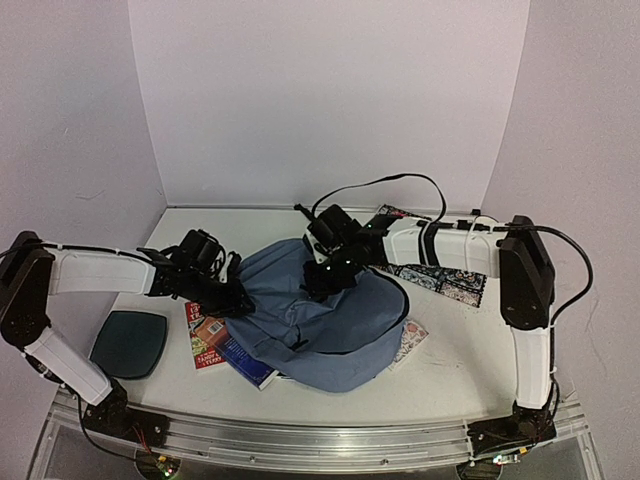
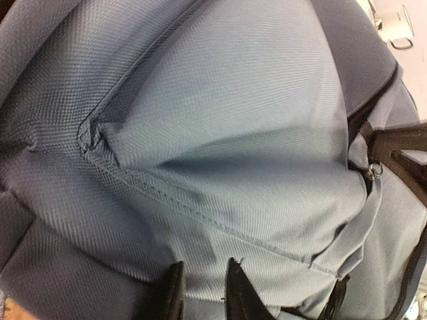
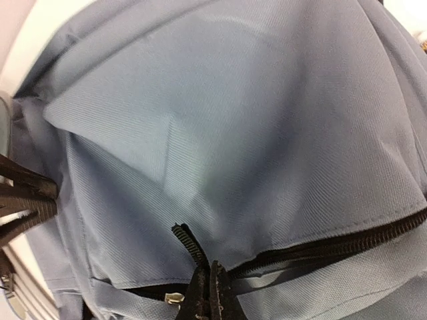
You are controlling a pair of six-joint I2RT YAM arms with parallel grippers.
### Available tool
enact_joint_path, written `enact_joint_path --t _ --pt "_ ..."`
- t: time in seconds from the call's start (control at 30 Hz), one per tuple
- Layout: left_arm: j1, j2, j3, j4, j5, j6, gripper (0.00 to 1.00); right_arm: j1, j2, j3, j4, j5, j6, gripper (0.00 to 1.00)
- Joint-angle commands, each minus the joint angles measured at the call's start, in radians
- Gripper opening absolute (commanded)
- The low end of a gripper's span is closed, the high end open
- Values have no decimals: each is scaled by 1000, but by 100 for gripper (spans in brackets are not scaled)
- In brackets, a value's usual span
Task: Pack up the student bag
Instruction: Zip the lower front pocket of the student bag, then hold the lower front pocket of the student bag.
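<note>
The student bag is a slate-blue backpack lying in the middle of the table, and it fills both wrist views. My left gripper is at the bag's left edge. In the left wrist view its fingers stand a little apart with nothing pinched between them. My right gripper is on top of the bag. In the right wrist view it is shut on the black ribbed zipper pull, where the black zipper runs partly open.
A dark teal rounded-square pad lies at the front left. A red booklet and a blue book stick out from under the bag's left side. Patterned flat items lie at the right and under the bag's right edge.
</note>
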Motion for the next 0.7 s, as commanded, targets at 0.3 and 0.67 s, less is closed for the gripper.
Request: enact_joint_path --t 0.3,0.67 --pt "-136 -136 109 72 -30 212 52 -35 -110 -16 137 -173 115 0" --pt "-176 -67 102 226 -13 336 53 -26 -126 -48 240 -249 189 0"
